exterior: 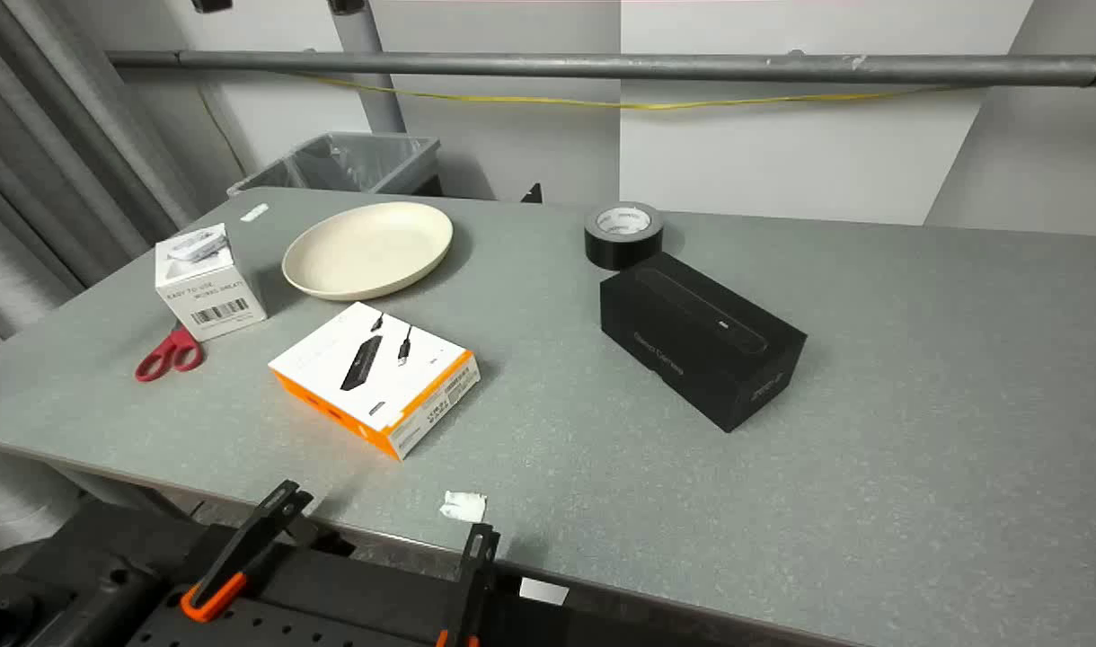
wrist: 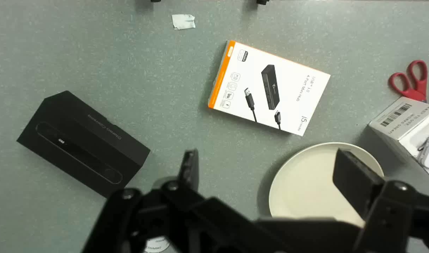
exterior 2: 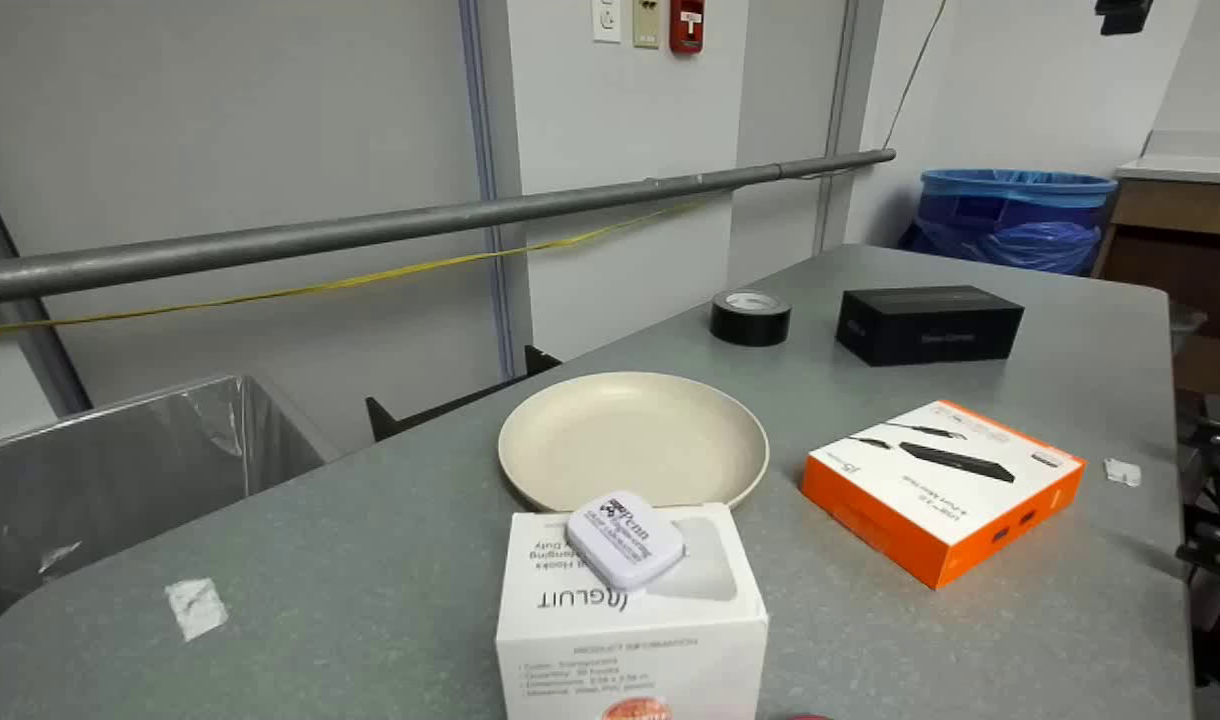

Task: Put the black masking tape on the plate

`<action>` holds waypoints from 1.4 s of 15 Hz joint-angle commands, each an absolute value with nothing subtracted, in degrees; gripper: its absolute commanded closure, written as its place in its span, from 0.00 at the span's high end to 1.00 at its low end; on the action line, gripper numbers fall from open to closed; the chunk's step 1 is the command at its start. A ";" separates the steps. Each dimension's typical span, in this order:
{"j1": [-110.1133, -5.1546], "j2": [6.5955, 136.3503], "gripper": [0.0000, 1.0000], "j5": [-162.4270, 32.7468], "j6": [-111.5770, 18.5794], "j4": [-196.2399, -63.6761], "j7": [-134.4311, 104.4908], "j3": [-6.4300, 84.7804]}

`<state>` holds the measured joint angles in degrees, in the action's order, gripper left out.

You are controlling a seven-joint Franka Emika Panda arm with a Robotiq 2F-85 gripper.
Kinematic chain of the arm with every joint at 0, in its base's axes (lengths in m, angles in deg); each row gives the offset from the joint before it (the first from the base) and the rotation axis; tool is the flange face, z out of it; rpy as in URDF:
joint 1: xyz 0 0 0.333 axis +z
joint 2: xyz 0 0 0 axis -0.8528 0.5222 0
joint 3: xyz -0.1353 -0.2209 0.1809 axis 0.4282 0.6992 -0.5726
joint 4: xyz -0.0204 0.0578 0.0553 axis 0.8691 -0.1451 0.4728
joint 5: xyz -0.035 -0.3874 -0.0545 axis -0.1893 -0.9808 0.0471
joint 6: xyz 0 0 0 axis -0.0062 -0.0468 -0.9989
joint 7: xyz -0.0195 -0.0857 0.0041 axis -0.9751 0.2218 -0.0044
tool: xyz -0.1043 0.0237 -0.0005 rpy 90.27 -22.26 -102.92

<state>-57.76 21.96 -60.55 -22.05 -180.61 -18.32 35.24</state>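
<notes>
The black masking tape [exterior: 624, 252] lies flat near the table's far edge, beside the black box, in both exterior views [exterior 2: 750, 326]. In the wrist view only part of its pale centre [wrist: 157, 245] shows; my gripper hides the rest. The cream plate [exterior: 368, 252] lies on the table apart from the tape; it also shows in an exterior view [exterior 2: 634, 440] and the wrist view [wrist: 304, 186]. My gripper [wrist: 267, 161] is open and empty, high above the table, with its right finger over the plate in the wrist view. Two dark tips at the top of an exterior view look like its fingertips [exterior: 278, 4].
A black box [exterior: 701, 337] sits against or close to the tape. A white and orange pack [exterior: 375, 377] lies near the plate. A white carton [exterior: 208, 283] with a small tin on top stands beside the plate, with red scissors [exterior: 169, 355] next to it.
</notes>
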 commanded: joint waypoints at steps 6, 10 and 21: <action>-57.96 22.01 1.00 -60.46 -21.92 -180.50 -18.42 35.08; -57.94 22.27 1.00 -60.97 -23.89 -181.01 -18.54 34.80; -62.07 50.81 1.00 -58.70 -49.71 -168.63 -24.56 43.17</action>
